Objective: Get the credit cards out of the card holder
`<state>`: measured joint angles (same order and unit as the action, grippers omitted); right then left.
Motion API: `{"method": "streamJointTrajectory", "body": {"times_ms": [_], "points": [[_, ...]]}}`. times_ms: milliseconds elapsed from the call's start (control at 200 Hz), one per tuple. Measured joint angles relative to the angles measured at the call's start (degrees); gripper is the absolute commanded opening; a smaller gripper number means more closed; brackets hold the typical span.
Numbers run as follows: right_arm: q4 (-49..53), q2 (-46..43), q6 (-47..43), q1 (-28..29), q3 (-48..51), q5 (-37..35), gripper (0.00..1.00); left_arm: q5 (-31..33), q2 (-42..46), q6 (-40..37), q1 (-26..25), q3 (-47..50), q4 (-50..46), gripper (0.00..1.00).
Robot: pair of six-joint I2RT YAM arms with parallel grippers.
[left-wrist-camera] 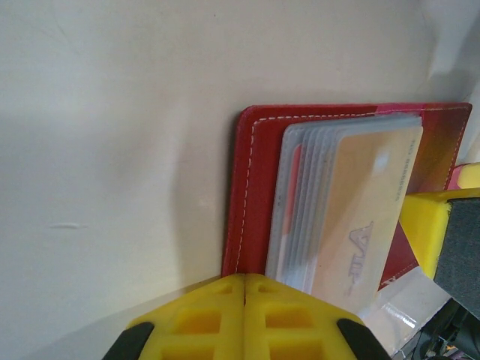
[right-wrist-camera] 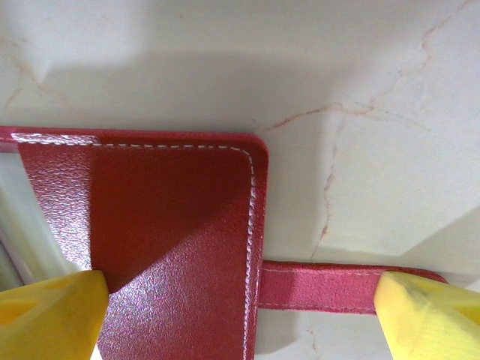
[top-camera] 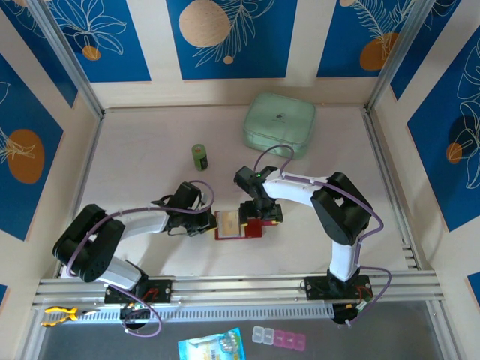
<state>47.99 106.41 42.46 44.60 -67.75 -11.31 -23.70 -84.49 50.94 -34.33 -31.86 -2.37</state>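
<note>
Top external view: the holder [top-camera: 241, 225] lies open on the table [top-camera: 150, 150] near the front edge, its left half tan and its right half red. The left gripper [top-camera: 204, 223] meets its left edge and the right gripper [top-camera: 260, 217] sits over its right half. The wrist bodies hide the fingers from above, so I cannot tell the jaw state here. A mint case [top-camera: 279, 124] lies well apart at the back, and a small green can [top-camera: 199, 157] stands nearer.

Left wrist view: the left gripper [left-wrist-camera: 244, 300] has its yellow pads pressed together, seam closed, at the near edge of the holder [left-wrist-camera: 247, 187]. Whether anything thin is pinched in that seam is hidden. A stack of greyish clear pockets [left-wrist-camera: 289, 202] fans out of the red cover, and an orange-tan card [left-wrist-camera: 367, 217] lies in the front one. Its print is blurred. A reddish sliver shows behind the pockets, too little to name. The right gripper's yellow finger [left-wrist-camera: 427, 225] cuts in at the right edge, covering the holder's corner.

Right wrist view: the right gripper [right-wrist-camera: 240, 300] stands apart, with one finger [right-wrist-camera: 52, 319] on the red cover and the other at the end of the strap [right-wrist-camera: 330, 289]. The stitched holder [right-wrist-camera: 172, 225] runs off the frame at left and bottom. The card side is mostly out of the frame here.
</note>
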Motion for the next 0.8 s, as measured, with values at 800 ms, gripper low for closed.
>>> {"method": "streamJointTrajectory", "body": {"times_ms": [800], "points": [[0.50,-0.09,-0.04,0.07,-0.37,-0.04,0.90,1.68,1.97,-0.04,-0.09,-0.02,-2.73,0.05]]}}
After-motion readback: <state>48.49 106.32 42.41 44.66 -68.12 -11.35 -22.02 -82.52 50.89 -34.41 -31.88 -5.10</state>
